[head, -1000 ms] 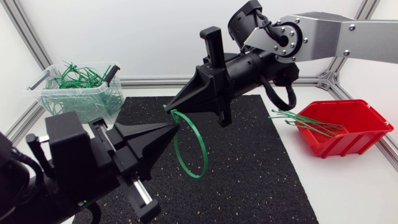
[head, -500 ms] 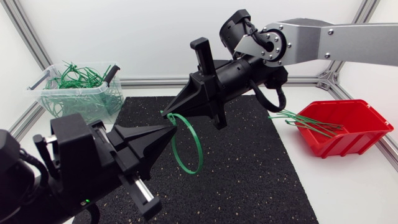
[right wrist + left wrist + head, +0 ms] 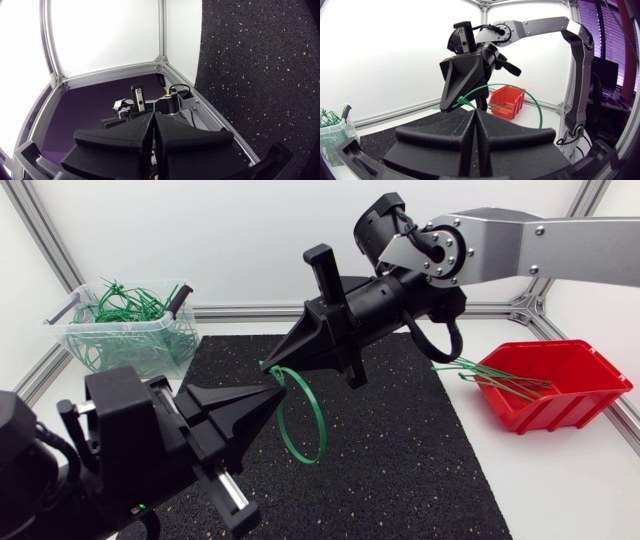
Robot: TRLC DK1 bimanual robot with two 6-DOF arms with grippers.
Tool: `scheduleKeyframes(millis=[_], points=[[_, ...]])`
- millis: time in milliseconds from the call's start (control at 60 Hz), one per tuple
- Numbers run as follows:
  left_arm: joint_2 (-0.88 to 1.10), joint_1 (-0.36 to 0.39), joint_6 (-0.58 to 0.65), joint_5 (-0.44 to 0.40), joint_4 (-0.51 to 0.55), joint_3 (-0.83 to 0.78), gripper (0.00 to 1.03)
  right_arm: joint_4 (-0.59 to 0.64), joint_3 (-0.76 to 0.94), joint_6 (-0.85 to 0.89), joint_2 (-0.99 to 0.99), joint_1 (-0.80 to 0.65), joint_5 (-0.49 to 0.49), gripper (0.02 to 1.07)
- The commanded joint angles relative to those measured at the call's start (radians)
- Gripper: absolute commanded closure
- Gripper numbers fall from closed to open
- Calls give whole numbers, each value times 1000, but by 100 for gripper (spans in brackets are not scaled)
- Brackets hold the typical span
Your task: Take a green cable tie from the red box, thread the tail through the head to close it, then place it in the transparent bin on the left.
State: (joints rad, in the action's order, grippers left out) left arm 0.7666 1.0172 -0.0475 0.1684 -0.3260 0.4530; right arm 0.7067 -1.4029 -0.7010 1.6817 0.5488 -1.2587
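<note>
Head view | left end effector (image 3: 280, 387) and right end effector (image 3: 272, 363) both clenched on tie (image 3: 322, 425), looped mid-frame over mat (image 3: 400, 470) | threading seemingly done | drop into bin (image 3: 150, 352), upper left, remains

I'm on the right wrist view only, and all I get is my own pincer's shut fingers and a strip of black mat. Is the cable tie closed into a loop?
Observer: Yes. The head view shows the green cable tie hanging as a closed loop above the mat, with its top held at the tip of the right pincer.
Operator: And where does the left arm stand?
Observer: The left pincer is tip to tip with yours, fingers together on the loop's top. The transparent bin, already holding green ties, sits at the far left behind it.
</note>
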Motion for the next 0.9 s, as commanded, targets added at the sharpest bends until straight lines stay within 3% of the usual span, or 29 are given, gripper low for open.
scheduleKeyframes(millis=[0, 150, 217, 300, 350, 500, 667, 783, 883], points=[[3, 21, 24, -40, -10, 9, 100, -16, 44, 31, -48, -1, 30, 98], [-3, -6, 24, -41, 28, 32, 100, -1, 82, 77, -94, -32, 70, 61], [0, -19, 24, -47, 53, 42, 100, 65, 81, 167, -94, -44, 91, 47], [8, -32, 24, -63, 85, 61, 100, 165, 59, 284, -89, -56, 182, 27], [10, -39, 24, -67, 99, 70, 100, 188, 56, 339, -89, -61, 308, 18], [13, -51, 24, -67, 168, 101, 100, 137, 85, 403, -120, -116, 550, 15], [3, -127, 49, -67, 285, 145, 100, 89, 139, 443, -238, -153, 818, 8], [-26, -213, 84, -67, 361, 173, 100, 74, 188, 512, -338, -167, 986, 7], [-49, -344, 127, -67, 447, 214, 100, 51, 222, 564, -412, -199, 1110, 7]])
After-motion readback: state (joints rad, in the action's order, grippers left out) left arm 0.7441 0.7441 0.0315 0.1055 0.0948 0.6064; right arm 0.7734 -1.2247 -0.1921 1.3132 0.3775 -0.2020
